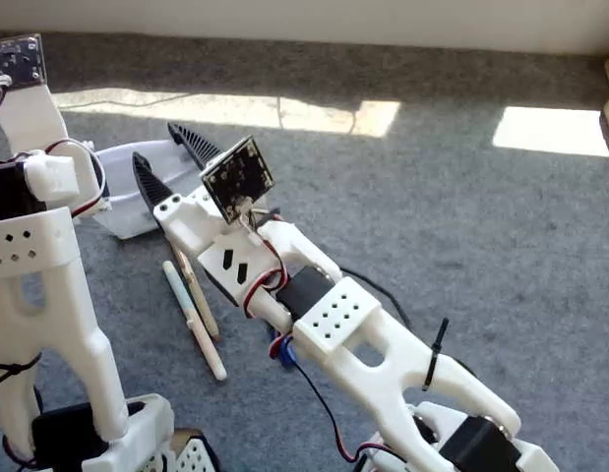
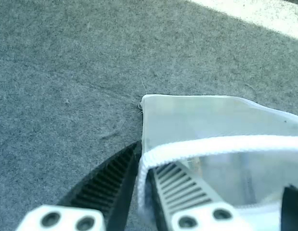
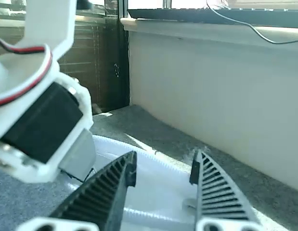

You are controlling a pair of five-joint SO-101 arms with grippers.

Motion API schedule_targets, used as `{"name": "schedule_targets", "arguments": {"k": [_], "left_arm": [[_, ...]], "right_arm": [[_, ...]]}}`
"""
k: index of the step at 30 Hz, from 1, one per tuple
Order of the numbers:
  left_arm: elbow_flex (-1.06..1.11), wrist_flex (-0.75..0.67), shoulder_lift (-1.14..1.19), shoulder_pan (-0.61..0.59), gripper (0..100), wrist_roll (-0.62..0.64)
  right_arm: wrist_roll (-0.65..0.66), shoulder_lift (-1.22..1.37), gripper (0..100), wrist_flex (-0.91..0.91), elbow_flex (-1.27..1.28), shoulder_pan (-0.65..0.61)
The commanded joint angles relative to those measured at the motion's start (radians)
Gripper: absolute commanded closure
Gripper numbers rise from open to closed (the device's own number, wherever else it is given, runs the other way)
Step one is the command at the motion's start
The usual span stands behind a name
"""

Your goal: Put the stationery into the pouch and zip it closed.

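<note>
Pouch: translucent white, soft-sided, with woven white zip tape along the mouth. It is held above the grey table beside the left arm. Probably light, limp and slick; better held by the firmer zip edge than by the film.
Left hand: clenched on that edge, tape between its jaws.
Right hand: released, jaws spread just above the pouch.
Stationery: pale pen and tan pencil, close alongside each other on the table, near the pouch and outside it. Thin, rigid, likely to roll; take mid-shaft.
</note>
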Motion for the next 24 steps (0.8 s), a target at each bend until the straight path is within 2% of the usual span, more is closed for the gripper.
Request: {"name": "schedule_targets", "arguments": {"k": [1,12,24], "left_arm": [[0.005,-0.015,-0.007,0.002,99,0.011],[-0.007,-0.017,-0.016,-0.025,99,0.011],[-0.025,-0.044,-0.016,-0.159,99,0.014]], "right_arm": [[0.008,-0.064,82.3,0.005,-0.028,0.01],[0.009,-0.073,88.9,0.033,-0.028,0.008],[0.011,-0.265,88.9,0.625,-0.277,0.015]]}}
